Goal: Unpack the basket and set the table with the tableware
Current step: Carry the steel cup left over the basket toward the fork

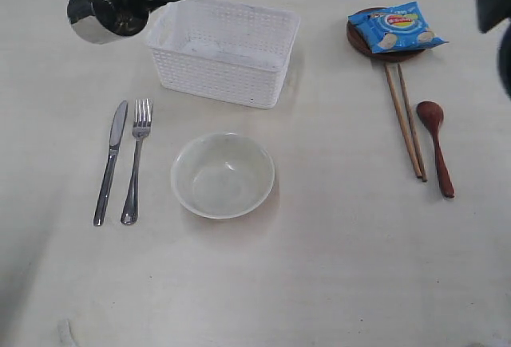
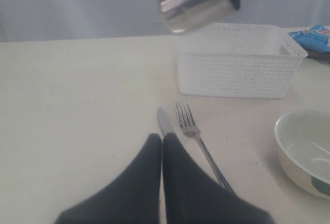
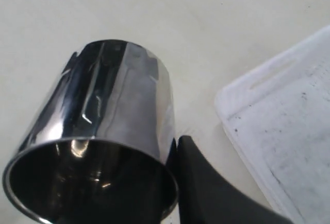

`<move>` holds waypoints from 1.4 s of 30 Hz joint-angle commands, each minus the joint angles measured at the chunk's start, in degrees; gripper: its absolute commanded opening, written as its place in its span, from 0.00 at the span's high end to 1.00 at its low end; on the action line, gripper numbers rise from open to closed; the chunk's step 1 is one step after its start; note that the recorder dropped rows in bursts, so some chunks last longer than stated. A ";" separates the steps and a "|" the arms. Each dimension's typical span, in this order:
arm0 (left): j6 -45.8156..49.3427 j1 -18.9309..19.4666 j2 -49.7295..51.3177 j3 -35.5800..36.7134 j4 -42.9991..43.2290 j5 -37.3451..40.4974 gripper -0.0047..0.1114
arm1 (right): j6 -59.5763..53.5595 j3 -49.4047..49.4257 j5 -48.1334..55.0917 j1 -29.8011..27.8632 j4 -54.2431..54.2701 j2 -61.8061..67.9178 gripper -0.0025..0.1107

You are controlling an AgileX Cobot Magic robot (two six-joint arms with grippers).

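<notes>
The right tool [image 3: 178,162] is clenched on the steel cup [image 3: 103,131]. Its jaws are almost together, and one finger shows against the outer wall by the rim. The cup hangs tilted, mouth sideways, above the counter [image 3: 129,13]. Slick steel in so slight a pinch could slip, and lowered at that tilt it would likely land on its side and roll. Just beside the tool stands the basket [image 1: 223,52], seemingly emptied; a careless descent could clip its rim. Further off lie fork [image 1: 137,155], knife [image 1: 112,159] and bowl [image 1: 223,175]. The left tool [image 2: 162,141] is pressed shut facing the knife, holding nothing.
</notes>
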 commanded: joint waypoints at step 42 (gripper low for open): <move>-0.04 -0.33 -0.19 0.18 0.09 -0.10 0.96 | 12.89 -21.25 19.16 0.93 -11.34 16.57 0.98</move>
